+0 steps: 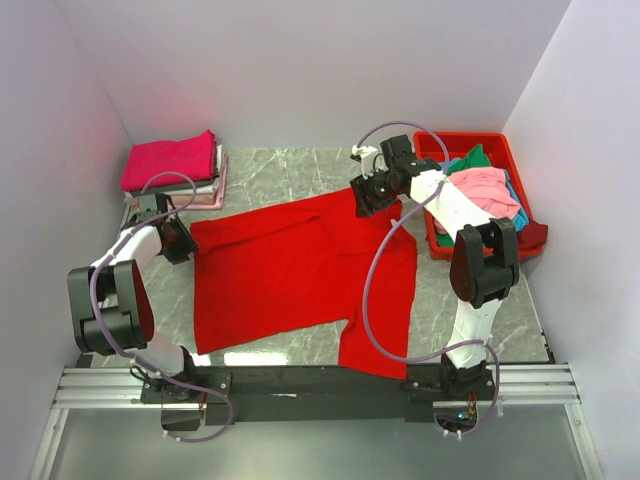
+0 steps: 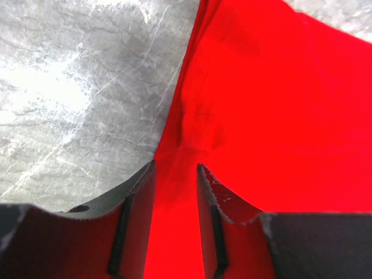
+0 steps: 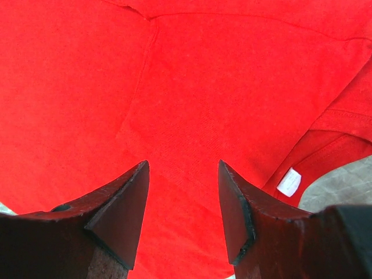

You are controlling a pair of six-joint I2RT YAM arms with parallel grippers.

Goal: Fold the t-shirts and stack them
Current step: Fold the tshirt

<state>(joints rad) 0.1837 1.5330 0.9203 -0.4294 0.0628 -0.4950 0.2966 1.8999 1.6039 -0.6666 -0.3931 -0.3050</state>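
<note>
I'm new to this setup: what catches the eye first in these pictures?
A large bright red t-shirt lies spread flat over the middle of the marble table. A stack of folded shirts, magenta on top, sits at the far left corner, and a red bin heaped with unfolded shirts stands at the far right.

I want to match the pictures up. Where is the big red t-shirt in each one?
Top external: the red t-shirt lies spread mid-table.
Left wrist: the red t-shirt fills the right side.
Right wrist: the red t-shirt fills nearly the whole picture.
Shared landmark: the grey marble table, in all three.
</note>
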